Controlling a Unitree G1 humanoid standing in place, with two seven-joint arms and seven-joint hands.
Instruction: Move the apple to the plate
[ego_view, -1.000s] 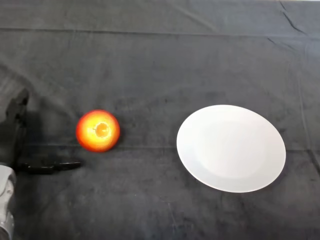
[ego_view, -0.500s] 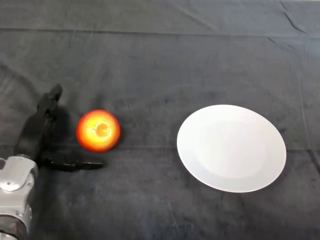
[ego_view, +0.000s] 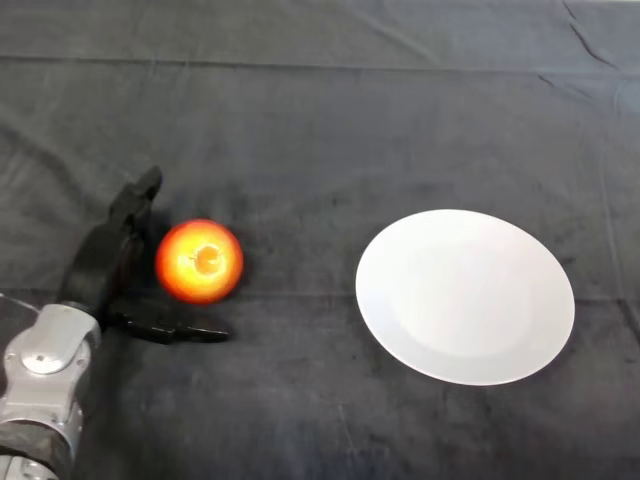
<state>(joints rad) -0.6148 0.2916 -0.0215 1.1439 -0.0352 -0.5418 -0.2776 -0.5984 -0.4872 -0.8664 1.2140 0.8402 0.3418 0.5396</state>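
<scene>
The apple (ego_view: 199, 261) sits on the dark cloth (ego_view: 320, 120) in the left half of the table, stem hollow facing up, well apart from the white plate (ego_view: 465, 296), which lies to its right. The left hand (ego_view: 103, 262) comes in from the lower left on its silver-grey arm (ego_view: 42, 380) and is spread wide around the apple's left side: the fingers (ego_view: 135, 204) reach up along the far-left side of the fruit, while the thumb (ego_view: 180, 331) lies stretched out on the cloth just below it. The apple rests in the gap between them, close beside the palm; whether anything touches it cannot be told. Nothing lies on the plate.
</scene>
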